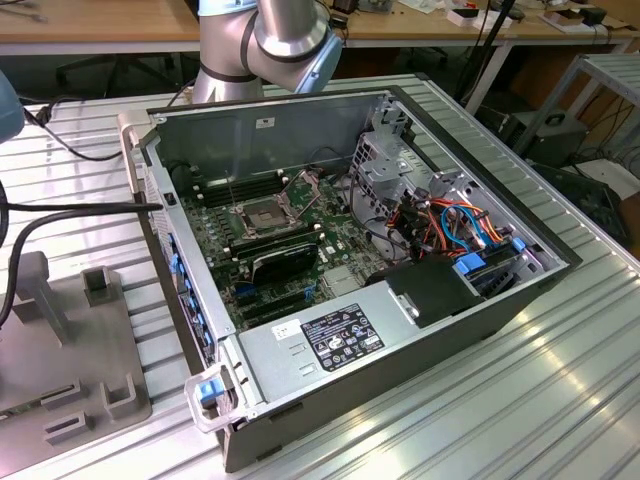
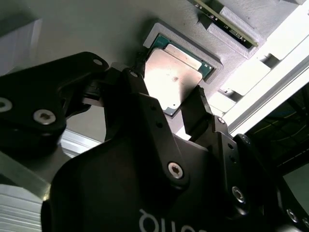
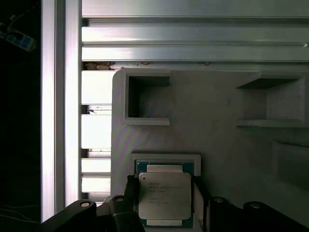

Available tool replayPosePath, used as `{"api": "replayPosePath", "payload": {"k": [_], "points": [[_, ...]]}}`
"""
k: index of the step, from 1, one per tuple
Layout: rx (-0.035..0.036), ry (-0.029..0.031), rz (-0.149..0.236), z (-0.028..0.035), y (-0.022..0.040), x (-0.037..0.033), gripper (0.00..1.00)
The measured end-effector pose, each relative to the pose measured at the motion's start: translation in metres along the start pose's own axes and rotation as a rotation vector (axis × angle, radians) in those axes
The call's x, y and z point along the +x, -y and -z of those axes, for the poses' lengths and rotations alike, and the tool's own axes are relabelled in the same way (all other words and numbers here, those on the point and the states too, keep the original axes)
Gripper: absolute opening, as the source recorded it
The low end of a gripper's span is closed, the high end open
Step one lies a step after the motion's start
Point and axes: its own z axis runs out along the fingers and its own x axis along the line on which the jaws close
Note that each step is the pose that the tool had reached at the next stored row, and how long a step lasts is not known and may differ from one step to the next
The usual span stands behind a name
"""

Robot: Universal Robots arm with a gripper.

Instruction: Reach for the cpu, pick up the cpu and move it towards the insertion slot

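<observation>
The cpu (image 3: 164, 195) (image 2: 176, 72), a pale silvery square plate on a green base, lies in a shallow pocket of a grey holder (image 3: 222, 140). In both wrist views my gripper (image 3: 164, 193) (image 2: 169, 94) straddles it. The black fingers (image 2: 137, 84) press against two opposite edges of the cpu, so the gripper is shut on it. The cpu sits level in its pocket. In the exterior view the insertion slot (image 1: 262, 215) shows inside the open computer case, with a shiny frame, a dark centre and its hinged plate (image 1: 305, 185) raised.
The grey holder (image 1: 60, 330) lies at the exterior view's left, beside the case wall (image 1: 180, 290). Inside the case are a black card (image 1: 285, 262), a power supply (image 1: 330, 340) and bundled cables (image 1: 450, 225). The arm's base (image 1: 270, 40) stands behind the case. Ribbed aluminium table (image 1: 480, 400).
</observation>
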Motion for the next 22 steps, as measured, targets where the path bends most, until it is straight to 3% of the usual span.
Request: {"api": "replayPosePath", "payload": {"k": [3, 22], "points": [[0.0004, -0.0017, 0.000, 0.0103, -0.0003, 0.0001, 0.55], [0.0003, -0.0057, 0.000, 0.0572, -0.0018, 0.0005, 0.55]]}}
